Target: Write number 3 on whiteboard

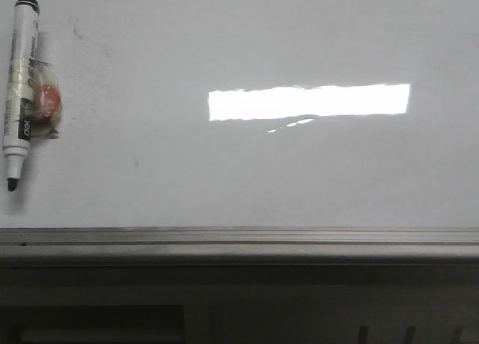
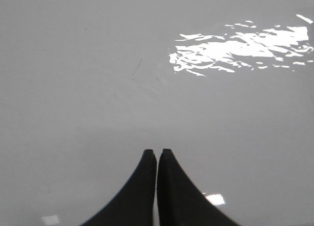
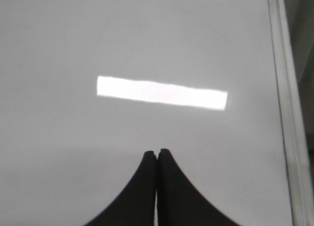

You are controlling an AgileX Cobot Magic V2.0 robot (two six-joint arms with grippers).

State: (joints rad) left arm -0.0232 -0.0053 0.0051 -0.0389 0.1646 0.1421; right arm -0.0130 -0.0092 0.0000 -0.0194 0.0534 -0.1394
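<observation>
Whiteboard (image 1: 247, 172) lay flat and bare of any number 3.
Marker pen (image 1: 20, 90), uncapped, rested at its far left edge, tip toward the grey rail (image 1: 239, 236). Left gripper (image 2: 157, 152) and right gripper (image 3: 157, 152) hovered over it, jaws pressed together, empty.

My whiteboard (image 1: 239, 179) runs off the front view's top and both sides. The smaller print on the marker pen (image 1: 20, 82) lying on it is too small to read, and the reddish lump (image 1: 49, 99) beside it is too blurred to identify. Both wrist views crop my arms.
</observation>
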